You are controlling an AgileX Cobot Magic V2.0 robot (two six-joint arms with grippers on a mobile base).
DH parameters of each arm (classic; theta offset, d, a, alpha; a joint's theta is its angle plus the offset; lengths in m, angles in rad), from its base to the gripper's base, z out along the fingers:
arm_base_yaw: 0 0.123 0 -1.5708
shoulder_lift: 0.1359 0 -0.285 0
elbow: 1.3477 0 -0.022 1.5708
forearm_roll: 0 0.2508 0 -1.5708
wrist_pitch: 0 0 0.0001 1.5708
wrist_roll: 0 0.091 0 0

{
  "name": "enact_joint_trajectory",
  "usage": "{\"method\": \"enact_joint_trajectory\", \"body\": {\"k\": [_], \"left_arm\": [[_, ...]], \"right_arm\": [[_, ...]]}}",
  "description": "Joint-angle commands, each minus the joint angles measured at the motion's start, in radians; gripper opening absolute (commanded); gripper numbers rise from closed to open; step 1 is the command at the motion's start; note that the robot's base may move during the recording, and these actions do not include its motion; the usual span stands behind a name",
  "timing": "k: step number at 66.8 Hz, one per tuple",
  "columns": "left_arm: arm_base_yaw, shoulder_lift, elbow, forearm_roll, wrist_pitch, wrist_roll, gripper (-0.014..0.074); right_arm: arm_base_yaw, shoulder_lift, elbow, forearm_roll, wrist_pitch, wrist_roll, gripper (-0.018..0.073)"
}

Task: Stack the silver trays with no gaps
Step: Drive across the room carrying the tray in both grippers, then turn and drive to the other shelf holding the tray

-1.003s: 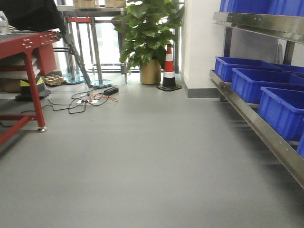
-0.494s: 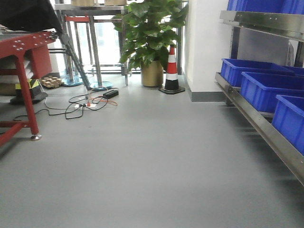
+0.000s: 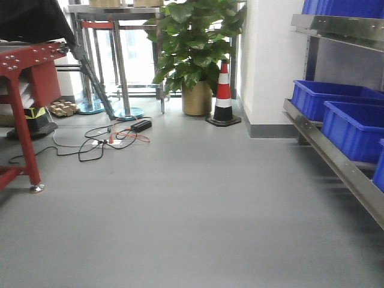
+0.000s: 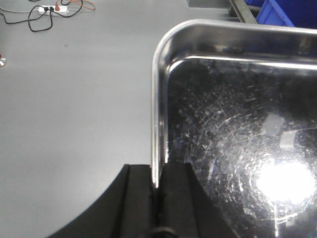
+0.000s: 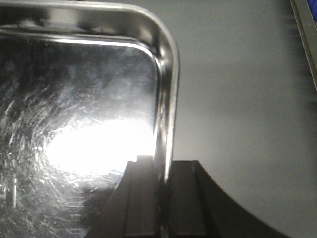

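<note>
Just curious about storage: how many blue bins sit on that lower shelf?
3, along the lower shelf: far bin, middle bin, and a sliver of the nearest at the frame edge. More may be hidden.

- tray (image 4: pixel 233 124): shiny steel, shallow, with a flat out-turned rim and a rounded corner. The bottom is scratched and has a bright glare spot.
- Left wrist view: fills the frame from 12 to 5 o'clock, corner near 12. Its left rim runs down to 6 and is pinched by the left gripper (image 4: pixel 158 178).
- Right wrist view: tray (image 5: pixel 74 89) fills 7 to 12 o'clock, corner near 12. Its right rim runs down to 6 and is pinched by the right gripper (image 5: pixel 161 178).
</note>
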Motion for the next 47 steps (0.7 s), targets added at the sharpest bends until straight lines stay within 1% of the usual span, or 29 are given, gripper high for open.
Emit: {"method": "enact_joint_trajectory", "body": {"k": [1, 47], "left_arm": [[-0.007, -0.003, -0.003, 0.023, -0.037, -0.002, -0.0016], [-0.007, -0.003, -0.003, 0.023, -0.037, -0.002, -0.0016]], "right_arm": [[0.007, -0.004, -0.005, -0.029, -0.067, -0.005, -0.0006], [0.007, -0.004, -0.005, -0.029, -0.081, -0.005, -0.0006]]}}
